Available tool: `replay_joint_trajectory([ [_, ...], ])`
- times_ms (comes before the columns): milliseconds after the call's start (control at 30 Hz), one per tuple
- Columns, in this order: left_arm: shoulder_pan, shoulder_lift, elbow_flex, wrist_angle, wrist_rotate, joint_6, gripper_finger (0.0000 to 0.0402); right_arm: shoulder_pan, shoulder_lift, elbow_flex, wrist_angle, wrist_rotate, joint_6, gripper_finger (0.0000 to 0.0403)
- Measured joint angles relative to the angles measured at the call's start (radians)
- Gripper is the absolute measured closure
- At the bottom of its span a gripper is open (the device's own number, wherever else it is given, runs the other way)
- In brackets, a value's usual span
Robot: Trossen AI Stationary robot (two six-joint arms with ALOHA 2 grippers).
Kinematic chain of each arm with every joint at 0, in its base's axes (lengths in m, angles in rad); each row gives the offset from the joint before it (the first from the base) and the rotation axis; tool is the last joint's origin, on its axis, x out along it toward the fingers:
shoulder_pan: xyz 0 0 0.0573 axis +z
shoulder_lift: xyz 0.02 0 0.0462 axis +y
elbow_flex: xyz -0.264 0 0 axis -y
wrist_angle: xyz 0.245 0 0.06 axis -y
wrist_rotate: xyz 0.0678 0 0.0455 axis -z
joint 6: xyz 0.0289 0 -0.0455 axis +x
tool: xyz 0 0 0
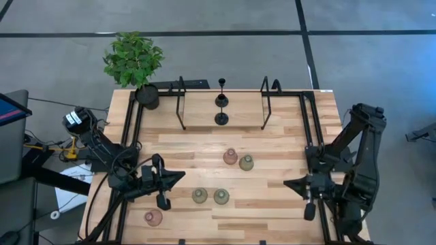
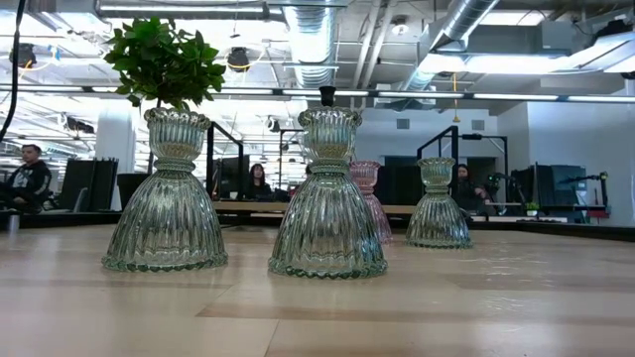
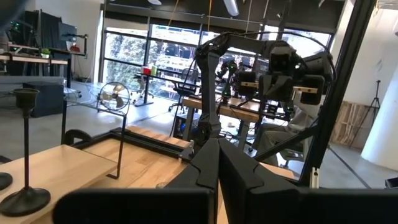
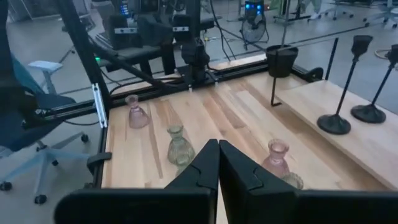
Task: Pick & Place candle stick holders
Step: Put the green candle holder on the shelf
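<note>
Five squat glass holders stand upright on their bases on the wooden table: a pink one (image 1: 230, 157) beside an olive one (image 1: 246, 162) mid-table, two olive ones (image 1: 199, 196) (image 1: 221, 197) nearer the front, and a pink one (image 1: 153, 218) at the front left. Two black thin-stemmed holders (image 1: 221, 101) (image 1: 221, 119) stand on their round bases at the far middle. My left gripper (image 1: 182, 177) is shut and empty at the left, pointing right. My right gripper (image 1: 286, 182) is shut and empty at the right, pointing left. The right wrist view shows a pink holder (image 4: 135, 112) and an olive one (image 4: 179, 146).
A black pot (image 1: 146, 95) with a green plant (image 1: 134, 60) stands at the far left corner. Two tall black wire frames (image 1: 180, 102) (image 1: 266, 102) flank the black holders. Black rails (image 1: 133, 129) (image 1: 308, 122) run along both table sides. People sit in the room beyond (image 2: 258, 181).
</note>
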Motion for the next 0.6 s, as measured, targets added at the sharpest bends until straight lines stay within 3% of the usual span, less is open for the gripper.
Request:
replay_joint_trajectory([
  [367,0.0,0.0,0.0,-0.003,0.0,0.003,0.0395,-0.098,-0.007,-0.027,0.016,-0.137,-0.022,0.0403],
  [600,0.0,0.0,0.0,-0.007,0.0,0.003,0.0397,-0.17,0.001,-0.056,0.142,-0.214,-0.154,0.0403],
])
